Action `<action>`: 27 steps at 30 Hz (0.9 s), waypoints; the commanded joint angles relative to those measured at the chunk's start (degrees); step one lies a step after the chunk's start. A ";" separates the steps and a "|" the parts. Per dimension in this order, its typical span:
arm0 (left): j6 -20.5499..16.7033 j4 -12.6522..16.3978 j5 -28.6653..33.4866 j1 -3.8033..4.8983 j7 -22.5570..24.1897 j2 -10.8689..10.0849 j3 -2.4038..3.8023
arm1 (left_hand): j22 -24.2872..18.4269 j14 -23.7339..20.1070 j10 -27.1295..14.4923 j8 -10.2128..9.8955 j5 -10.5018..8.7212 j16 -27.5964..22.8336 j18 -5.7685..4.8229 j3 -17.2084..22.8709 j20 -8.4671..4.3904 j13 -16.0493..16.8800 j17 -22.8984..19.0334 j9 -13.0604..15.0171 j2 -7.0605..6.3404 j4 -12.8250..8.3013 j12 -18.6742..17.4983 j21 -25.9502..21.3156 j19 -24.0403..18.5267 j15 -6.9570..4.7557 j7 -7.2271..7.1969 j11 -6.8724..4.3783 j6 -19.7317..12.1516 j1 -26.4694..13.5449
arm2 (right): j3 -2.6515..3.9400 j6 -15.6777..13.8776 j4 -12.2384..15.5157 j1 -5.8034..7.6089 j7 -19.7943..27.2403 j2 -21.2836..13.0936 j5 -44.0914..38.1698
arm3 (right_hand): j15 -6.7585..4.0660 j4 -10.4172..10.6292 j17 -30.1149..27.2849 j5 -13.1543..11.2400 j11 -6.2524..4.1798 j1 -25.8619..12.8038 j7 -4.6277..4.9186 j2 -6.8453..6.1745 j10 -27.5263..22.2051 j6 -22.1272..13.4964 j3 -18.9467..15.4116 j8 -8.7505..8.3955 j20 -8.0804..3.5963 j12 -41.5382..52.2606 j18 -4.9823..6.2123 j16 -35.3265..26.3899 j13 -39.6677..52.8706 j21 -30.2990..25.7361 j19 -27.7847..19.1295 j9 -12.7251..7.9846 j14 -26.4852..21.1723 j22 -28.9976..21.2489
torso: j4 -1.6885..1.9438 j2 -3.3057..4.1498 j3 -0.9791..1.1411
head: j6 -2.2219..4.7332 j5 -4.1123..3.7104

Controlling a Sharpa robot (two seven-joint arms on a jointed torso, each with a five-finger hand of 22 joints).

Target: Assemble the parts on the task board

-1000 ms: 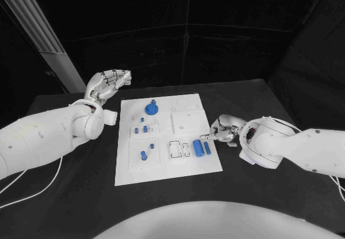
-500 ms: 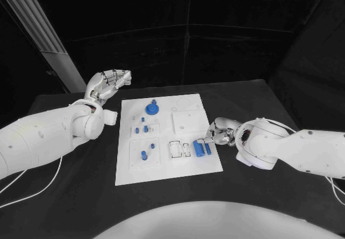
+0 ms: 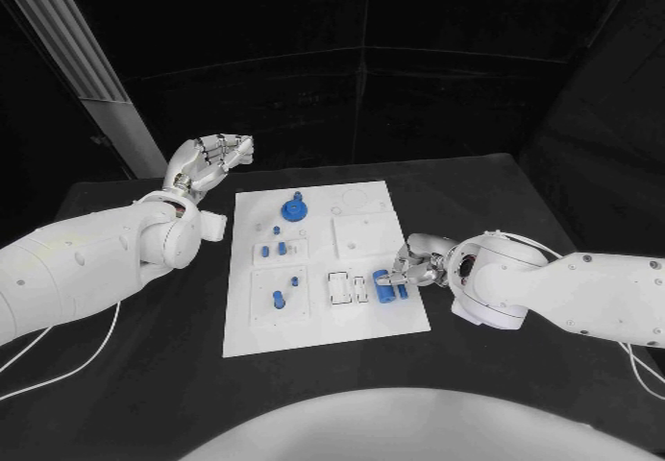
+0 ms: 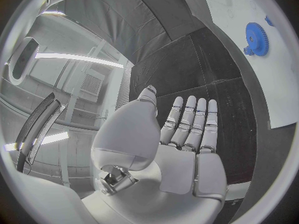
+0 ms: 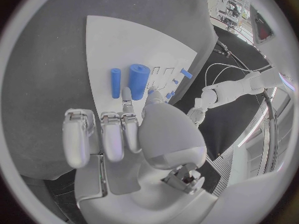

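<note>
We see the right hand (image 3: 410, 266) low at the board's (image 3: 312, 331) right edge, fingers curled, nothing gripped, beside the thick cylinder (image 3: 381, 285) and thin peg (image 5: 116, 82). Risk: a fingertip nudges either part, rolling it off. Left hand (image 3: 208, 161) is raised off the board, fingers apart and empty.

The task board (image 3: 322, 331) lies at the middle of the tabletop (image 3: 499, 384). On it, the gear (image 3: 292, 208) sits toward twelve o'clock, a thick cylinder (image 3: 381, 286) and a thin pin (image 3: 398, 291) lie side by side toward four o'clock, and several small parts (image 3: 278, 300) stand toward eight o'clock. The right hand (image 3: 416, 263) is at the board's three o'clock edge, its fingers (image 5: 126, 97) just beside the cylinder and pin. The left hand (image 3: 208, 163) is raised off the board's eleven o'clock corner.
</note>
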 commanded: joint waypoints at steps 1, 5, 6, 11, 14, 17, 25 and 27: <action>0.66 0.11 0.07 0.08 11.25 -0.03 0.02 | -0.09 -0.24 -0.21 0.37 0.23 0.17 -1.03 -0.29 0.00 -0.05 -0.10 -0.06 0.21 -0.01 0.38 -0.22 0.28 0.01 4.70 -0.03 -0.34 0.35 | 0.00 1.99 -0.17 0.00 -0.98 0.32 -0.28 | 0.57 -0.03 15.07 -0.45 0.32 0.64 0.03 0.15 6.06 -0.61 0.36 -0.39 0.49 0.15 -0.54 0.31 15.06 0.16 5.62 0.07 5.98 14.66 | -0.02 -0.01 0.00 | 0.00 -0.02; 0.68 0.13 0.07 0.07 11.25 -0.06 0.02 | -0.09 -0.24 -0.21 0.37 0.23 0.17 -1.03 -0.29 0.00 -0.05 -0.10 -0.06 0.21 -0.01 0.38 -0.22 0.28 0.01 4.70 -0.03 -0.34 0.35 | 0.01 2.48 -0.33 -0.12 -1.29 0.80 -0.28 | 0.61 -0.14 15.07 -0.68 0.38 0.80 0.09 0.13 6.06 -0.73 0.44 -0.51 0.55 0.15 -0.52 0.31 15.06 0.05 5.57 0.06 5.98 14.64 | 0.03 0.03 0.01 | 0.00 -0.10; 0.68 0.13 0.07 0.07 11.25 -0.06 0.02 | -0.09 -0.24 -0.21 0.37 0.23 0.17 -1.03 -0.29 0.00 -0.05 -0.10 -0.06 0.21 -0.01 0.38 -0.22 0.28 0.01 4.70 -0.03 -0.34 0.35 | 0.01 2.53 -0.37 -0.15 -1.34 0.92 -0.28 | 0.62 -0.16 15.07 -0.73 0.39 0.82 0.10 0.13 6.06 -0.74 0.45 -0.53 0.56 0.15 -0.51 0.31 15.06 0.01 5.56 0.06 5.98 14.63 | 0.03 0.03 0.01 | 0.00 -0.12; 0.69 0.15 0.07 0.07 11.25 -0.07 0.02 | -0.10 -0.25 -0.23 0.42 0.23 0.21 -1.03 -0.32 0.00 -0.05 -0.15 -0.06 0.24 -0.01 0.43 -0.22 0.27 0.01 4.69 -0.02 -0.35 0.36 | 0.01 2.80 -0.73 -0.22 -1.67 1.76 -0.32 | 0.64 -0.17 15.07 -0.86 0.41 0.82 0.12 0.13 6.06 -0.75 0.46 -0.56 0.58 0.15 -0.46 0.31 15.06 -0.21 5.48 0.06 5.98 14.56 | 0.00 0.03 -0.01 | 0.00 -0.08; 0.70 0.18 0.07 0.07 11.26 -0.07 0.02 | -0.10 -0.25 -0.23 0.42 0.23 0.21 -1.03 -0.32 0.00 -0.05 -0.15 -0.06 0.24 -0.01 0.43 -0.22 0.27 0.01 4.69 -0.02 -0.35 0.36 | 0.01 3.61 -1.18 -0.24 -2.22 2.44 -0.45 | 0.67 -0.11 15.07 -1.07 0.46 0.71 0.19 0.12 6.06 -0.88 0.43 -0.69 0.63 0.15 -0.42 0.31 15.06 -0.38 5.42 0.03 5.98 14.51 | -0.04 0.02 -0.01 | 0.00 0.03; 0.69 0.23 0.07 0.07 11.26 -0.10 0.02 | -0.10 -0.25 -0.23 0.42 0.23 0.21 -1.03 -0.32 0.00 -0.05 -0.15 -0.06 0.24 -0.01 0.43 -0.22 0.27 0.01 4.69 -0.02 -0.35 0.36 | 0.01 4.50 -1.79 -0.26 -2.81 3.17 -0.72 | 0.80 -0.06 15.07 -1.31 0.64 0.59 0.41 0.11 6.06 -1.46 0.42 -1.15 0.75 0.15 -0.37 0.31 15.06 -0.61 5.33 -0.11 5.98 14.45 | 0.00 0.06 -0.02 | 0.00 0.03; 0.72 0.31 0.07 0.07 11.25 -0.21 0.02 | -0.10 -0.25 -0.23 0.42 0.23 0.21 -1.03 -0.32 0.00 -0.05 -0.15 -0.06 0.24 -0.01 0.43 -0.22 0.27 0.01 4.69 -0.02 -0.35 0.36 | 0.02 6.16 -2.75 -0.30 -4.03 4.71 -1.50 | 1.30 0.00 15.07 -1.32 1.19 0.22 1.04 -0.16 6.06 -2.88 0.32 -2.63 1.18 0.15 -0.37 0.31 15.06 -0.60 5.30 -0.77 5.98 14.45 | 0.03 0.03 0.00 | 0.00 0.05; 0.73 0.33 0.07 0.07 11.25 -0.23 0.02 | -0.10 -0.25 -0.23 0.42 0.23 0.21 -1.03 -0.32 0.00 -0.05 -0.15 -0.06 0.24 -0.01 0.43 -0.22 0.27 0.01 4.69 -0.02 -0.35 0.36 | 0.02 6.39 -2.92 -0.32 -4.18 4.98 -1.61 | 1.56 -0.22 15.07 -1.14 1.49 0.37 1.38 -0.29 6.06 -3.55 0.40 -3.50 1.41 0.15 -0.36 0.31 15.06 -0.62 5.28 -1.19 5.98 14.44 | 0.00 0.02 0.00 | 0.00 0.11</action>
